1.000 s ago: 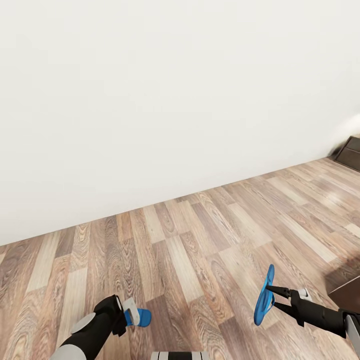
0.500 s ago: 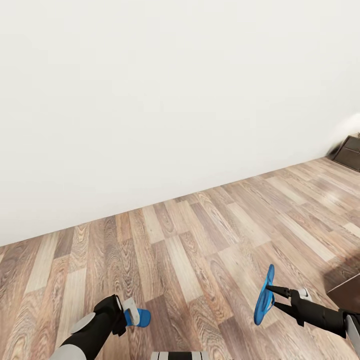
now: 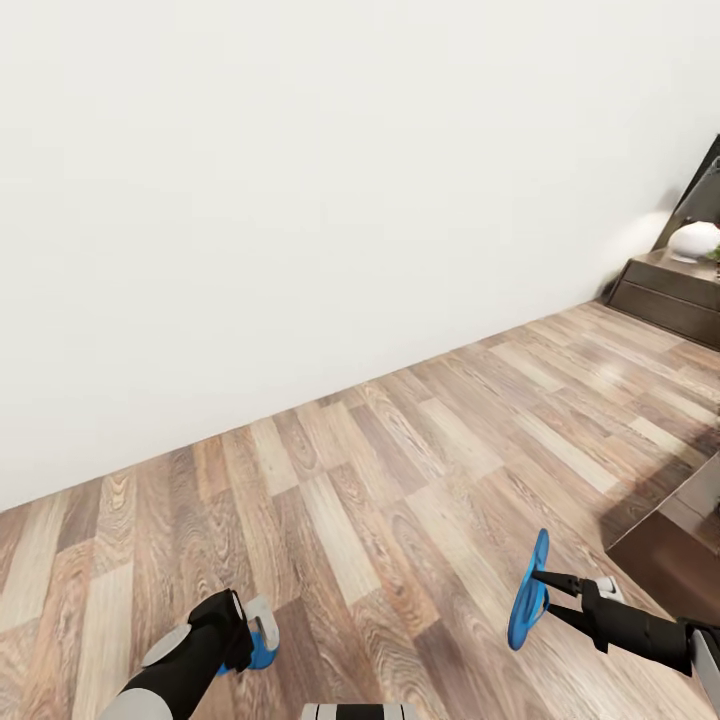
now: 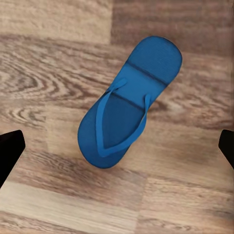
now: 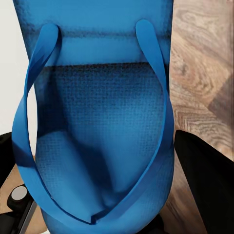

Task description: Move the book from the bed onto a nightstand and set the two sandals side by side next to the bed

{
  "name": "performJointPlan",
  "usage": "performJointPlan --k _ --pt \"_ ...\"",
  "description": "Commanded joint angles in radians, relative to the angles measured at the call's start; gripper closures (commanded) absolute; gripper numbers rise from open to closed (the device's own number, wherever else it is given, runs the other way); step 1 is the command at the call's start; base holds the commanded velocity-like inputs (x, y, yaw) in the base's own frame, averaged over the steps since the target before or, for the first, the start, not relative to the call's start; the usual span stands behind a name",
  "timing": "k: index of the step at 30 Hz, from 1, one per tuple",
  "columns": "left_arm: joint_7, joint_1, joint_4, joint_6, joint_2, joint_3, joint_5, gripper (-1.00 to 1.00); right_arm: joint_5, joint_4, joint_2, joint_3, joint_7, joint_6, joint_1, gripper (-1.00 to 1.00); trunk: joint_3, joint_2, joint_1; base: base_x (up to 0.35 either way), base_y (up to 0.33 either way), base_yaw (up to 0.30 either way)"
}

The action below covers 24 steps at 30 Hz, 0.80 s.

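Sandals step underway: my right gripper (image 3: pixel 540 590) is clamped on one sandal (image 3: pixel 528 592), left gripper (image 3: pixel 250 632) spread wide above the other sandal (image 4: pixel 127 103) on the floor (image 3: pixel 400 480). Next, probably grasping the floor sandal.

Black arms, grey-white wrist collars, slim black pincer (image 3: pixel 540 590) fingers

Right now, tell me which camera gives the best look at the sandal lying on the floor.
The left wrist view: the floor sandal lies flat on the wood planks, whole, sole and straps plain. The head view catches just a blue sliver of it behind the left gripper. The right wrist view shows the other sandal instead.
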Motion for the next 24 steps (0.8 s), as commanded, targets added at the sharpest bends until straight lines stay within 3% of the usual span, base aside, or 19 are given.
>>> performJointPlan --k 1,21,24 --pt "-0.007 0.0 -0.002 0.003 0.0 -0.001 -0.008 -1.0 -0.004 0.0 0.0 -0.001 -0.001 0.007 -0.001 1.0 -0.001 0.0 0.0 0.0 0.0 -0.089" --pt "-0.002 0.0 -0.002 0.001 0.0 -0.003 -0.008 -1.0 -0.004 0.0 0.0 -0.001 -0.001 0.007 -0.001 1.0 -0.001 0.0 0.0 0.0 0.0 -0.007" --pt "0.049 0.0 -0.001 0.0 0.0 -0.003 -0.008 -1.0 -0.004 0.0 0.0 -0.001 -0.001 0.007 -0.001 1.0 -0.001 0.0 0.0 0.0 0.0 0.0"
